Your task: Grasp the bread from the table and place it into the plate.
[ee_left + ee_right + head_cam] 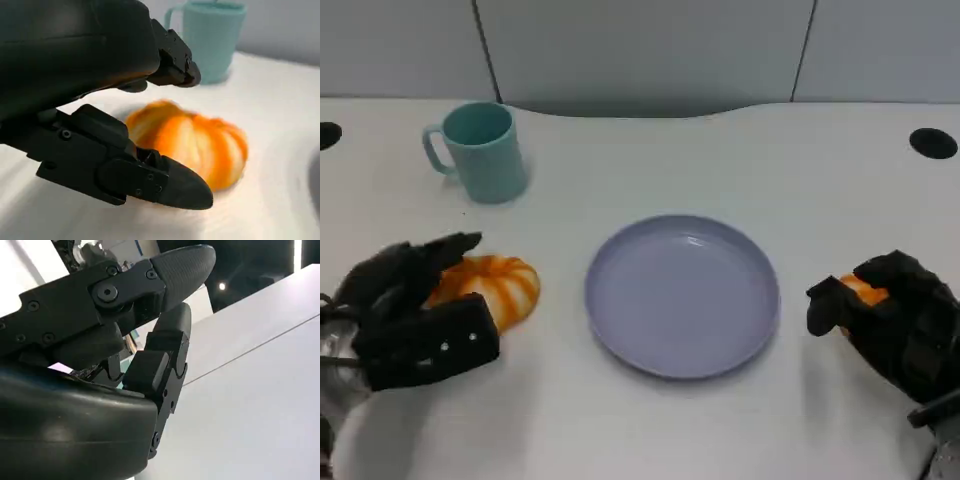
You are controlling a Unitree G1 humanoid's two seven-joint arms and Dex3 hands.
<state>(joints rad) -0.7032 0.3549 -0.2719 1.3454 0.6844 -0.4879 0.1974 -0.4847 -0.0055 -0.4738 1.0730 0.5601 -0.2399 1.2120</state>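
The bread (492,285), a round orange-and-cream striped bun, lies on the white table left of the lavender plate (682,295). My left hand (410,315) is at the bread's near left side; its fingers (170,52) and thumb (165,182) are spread to either side of the bread (200,142) without closing on it. My right hand (895,315) hovers right of the plate with its fingers (162,360) curled in. The right wrist view shows nothing held. A small orange thing (865,291) peeks out behind that hand, mostly hidden.
A teal mug (480,150) stands at the back left, beyond the bread, and appears again as the mug (212,37) in the left wrist view. Two dark round holes (932,143) mark the table's far corners. A grey wall runs behind the table.
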